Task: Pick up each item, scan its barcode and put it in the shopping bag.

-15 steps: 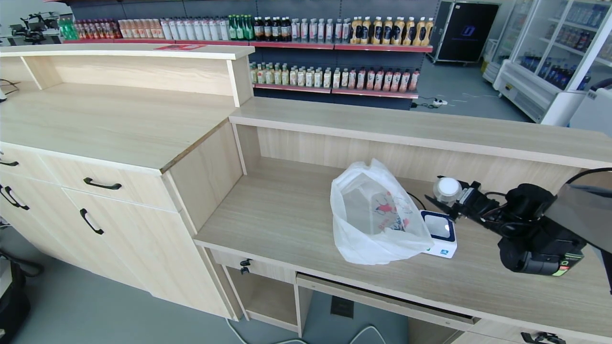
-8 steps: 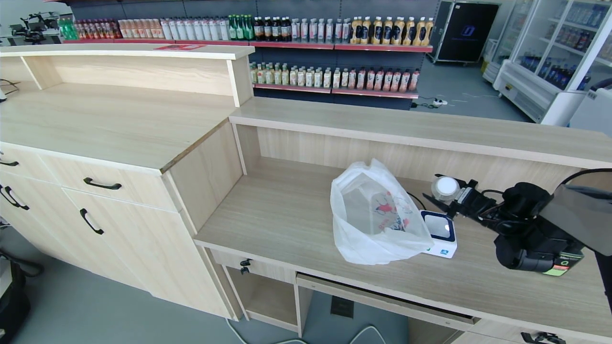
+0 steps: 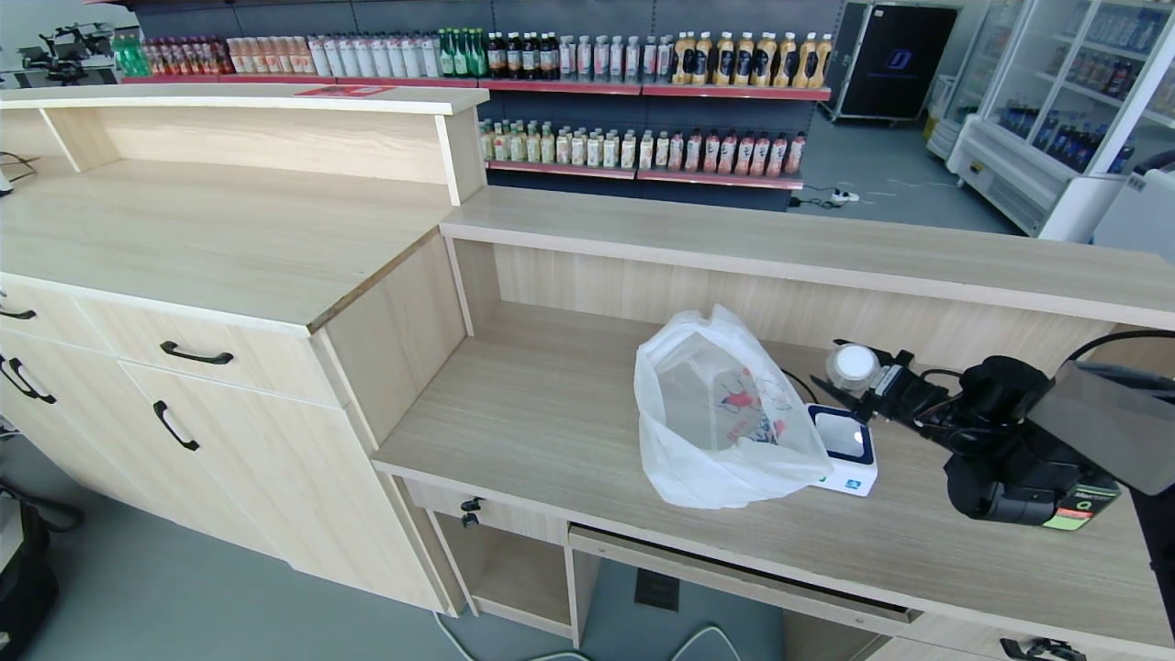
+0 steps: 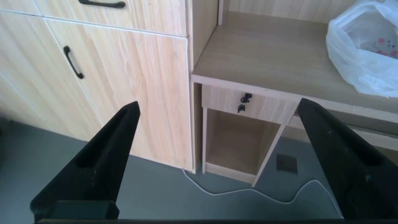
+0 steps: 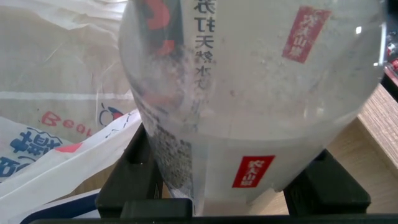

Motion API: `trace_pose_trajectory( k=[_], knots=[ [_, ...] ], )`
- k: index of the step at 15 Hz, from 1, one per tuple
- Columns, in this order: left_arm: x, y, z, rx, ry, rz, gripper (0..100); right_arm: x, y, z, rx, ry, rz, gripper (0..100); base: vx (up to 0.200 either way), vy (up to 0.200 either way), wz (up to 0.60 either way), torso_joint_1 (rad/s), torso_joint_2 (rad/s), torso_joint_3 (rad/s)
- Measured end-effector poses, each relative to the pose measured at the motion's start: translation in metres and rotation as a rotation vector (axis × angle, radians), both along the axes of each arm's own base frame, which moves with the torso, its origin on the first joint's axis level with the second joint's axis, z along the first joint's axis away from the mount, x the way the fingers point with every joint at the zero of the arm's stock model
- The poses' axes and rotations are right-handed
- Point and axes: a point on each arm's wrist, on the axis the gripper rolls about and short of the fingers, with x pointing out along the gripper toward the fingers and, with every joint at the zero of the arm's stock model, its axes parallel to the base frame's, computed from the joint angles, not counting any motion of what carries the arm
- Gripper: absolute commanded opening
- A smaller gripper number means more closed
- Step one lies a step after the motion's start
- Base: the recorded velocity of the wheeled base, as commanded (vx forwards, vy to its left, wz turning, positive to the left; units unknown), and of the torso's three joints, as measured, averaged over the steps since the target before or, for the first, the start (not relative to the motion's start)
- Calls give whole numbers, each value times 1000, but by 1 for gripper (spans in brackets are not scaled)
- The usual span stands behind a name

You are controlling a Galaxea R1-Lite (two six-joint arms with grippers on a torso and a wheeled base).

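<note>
Right gripper (image 3: pixel 856 378) clamps clear bottle (image 5: pixel 261 93), red-patched label, at scanner's (image 3: pixel 845 442) 12 o'clock; shopping bag (image 3: pixel 721 418) at 9. Left gripper (image 4: pixel 217 109) wide, empty.

Bright, even overhead shop light fills the head view; shadows are soft, darkest in the recess under the desk (image 3: pixel 551 404) toward 6 o'clock. The shopping bag (image 3: pixel 725 413) glows pale with mild glare. Wide-angle stretch tilts uprights near the rim at 9 and 3 o'clock. In the right wrist view light shines through the bottle (image 5: pixel 249 81)
</note>
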Motion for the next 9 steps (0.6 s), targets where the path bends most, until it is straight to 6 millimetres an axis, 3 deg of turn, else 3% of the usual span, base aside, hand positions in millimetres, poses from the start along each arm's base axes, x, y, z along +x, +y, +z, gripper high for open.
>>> trace_pose_trajectory(
  k=[9],
  knots=[
    [0,0,0,0,0,0,100,1,-2,-5,-2,6,12,0,0,0,0,0,0,0]
  ],
)
